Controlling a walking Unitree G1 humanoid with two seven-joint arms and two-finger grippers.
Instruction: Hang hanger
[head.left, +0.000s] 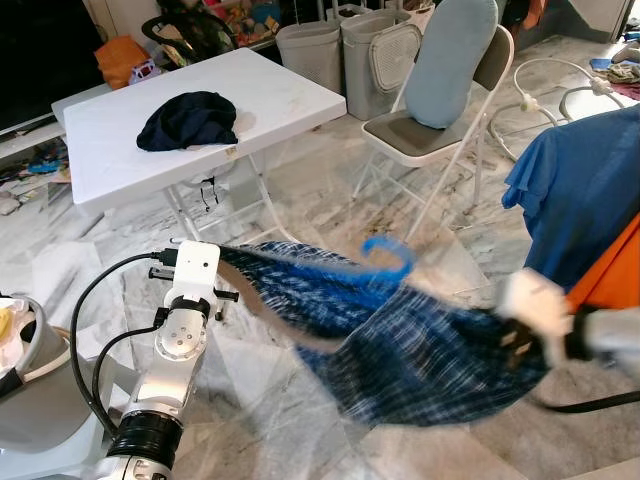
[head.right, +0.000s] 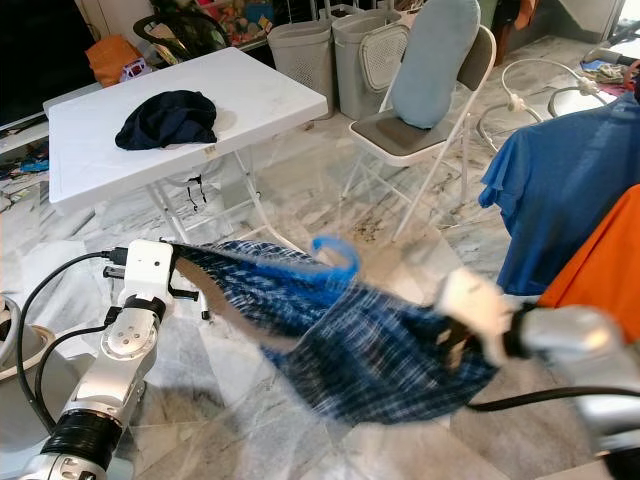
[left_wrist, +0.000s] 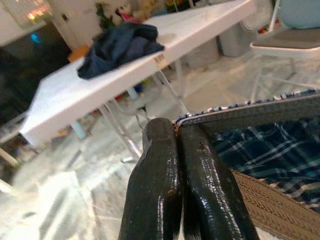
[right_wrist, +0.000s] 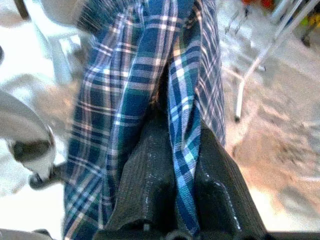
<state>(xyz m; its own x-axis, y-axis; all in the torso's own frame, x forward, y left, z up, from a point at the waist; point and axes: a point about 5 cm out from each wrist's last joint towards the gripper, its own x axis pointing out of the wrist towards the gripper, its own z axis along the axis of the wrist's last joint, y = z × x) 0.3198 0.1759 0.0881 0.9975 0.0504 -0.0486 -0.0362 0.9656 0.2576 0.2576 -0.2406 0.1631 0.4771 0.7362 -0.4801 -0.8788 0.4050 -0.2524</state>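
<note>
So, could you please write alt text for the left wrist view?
The left pincer, its two black fingers pressed together, pinches the edge of a blue plaid garment. Behind it, a white folding table carries a crumpled dark cloth above a marble floor.

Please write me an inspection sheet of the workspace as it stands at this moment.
Surface: marble floor; white folding table ahead.
Job's things: plaid garment stretched between both grippers, a blue hanger hook rising above it, blurred.
Clutter: dark cloth on the table.
Grippers: left gripper shut on the garment's hem; right gripper shut on plaid folds.
Cables: black cables along the left arm.
Surroundings: folding chair holding a light-blue cushion, grey bins, blue shirt hanging on the right.
</note>
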